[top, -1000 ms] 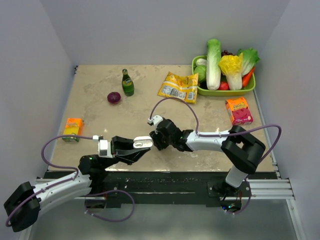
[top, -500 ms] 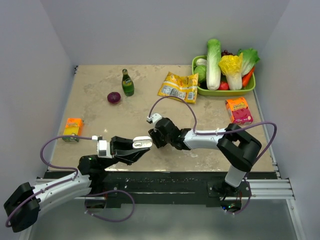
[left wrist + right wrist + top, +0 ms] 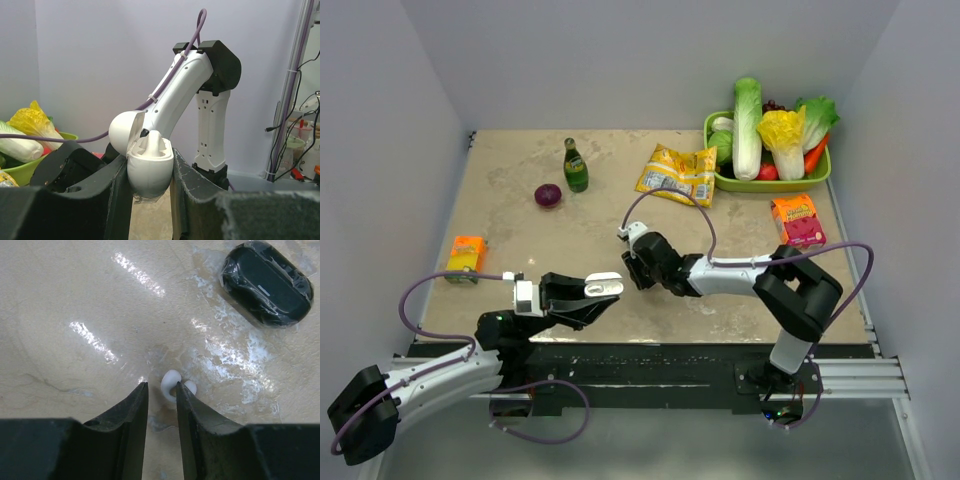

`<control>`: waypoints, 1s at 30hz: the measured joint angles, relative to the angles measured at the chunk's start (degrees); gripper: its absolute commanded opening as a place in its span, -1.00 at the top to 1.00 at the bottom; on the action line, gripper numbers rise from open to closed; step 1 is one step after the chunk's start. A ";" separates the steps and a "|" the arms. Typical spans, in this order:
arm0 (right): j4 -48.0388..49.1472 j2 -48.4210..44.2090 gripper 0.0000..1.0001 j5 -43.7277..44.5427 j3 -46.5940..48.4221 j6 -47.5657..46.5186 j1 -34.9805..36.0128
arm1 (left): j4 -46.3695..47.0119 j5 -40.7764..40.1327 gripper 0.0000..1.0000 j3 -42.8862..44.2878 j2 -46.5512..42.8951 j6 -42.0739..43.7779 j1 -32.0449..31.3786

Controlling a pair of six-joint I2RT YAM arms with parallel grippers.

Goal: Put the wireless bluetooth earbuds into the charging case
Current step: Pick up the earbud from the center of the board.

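Reaching in from the near-left corner, the left arm keeps its forearm low and almost level over the front edge of the table (image 3: 520, 200). The left gripper (image 3: 592, 291) is clamped on the charging case (image 3: 150, 172), which sits upright between the fingers with its lid flipped back and its moulded wells facing up. The right arm folds at the elbow and stretches its forearm leftward across the table, wrist pitched down, so the right gripper (image 3: 161, 388) points at the surface close to the left one. Its fingers stand a narrow gap apart with nothing between them — the earbud (image 3: 171, 382) lies on the table right at their tips, partly behind one finger. A black film-wrapped oval (image 3: 267, 282) lies farther off.
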 measured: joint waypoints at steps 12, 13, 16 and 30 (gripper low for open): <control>0.13 0.57 0.44 2.91 0.76 1.05 -0.87 | 0.02 -0.24 1.00 0.00 0.15 0.00 0.00; 0.11 0.74 0.48 3.26 0.92 1.09 -0.92 | 0.04 -0.26 1.00 0.00 0.17 0.00 0.00; 0.13 1.38 0.58 4.50 1.46 1.40 -1.31 | 0.02 -0.28 1.00 0.00 0.20 0.00 0.00; -0.44 1.57 1.00 7.48 1.70 2.32 -2.47 | 0.07 -0.28 1.00 0.00 0.31 0.00 0.00</control>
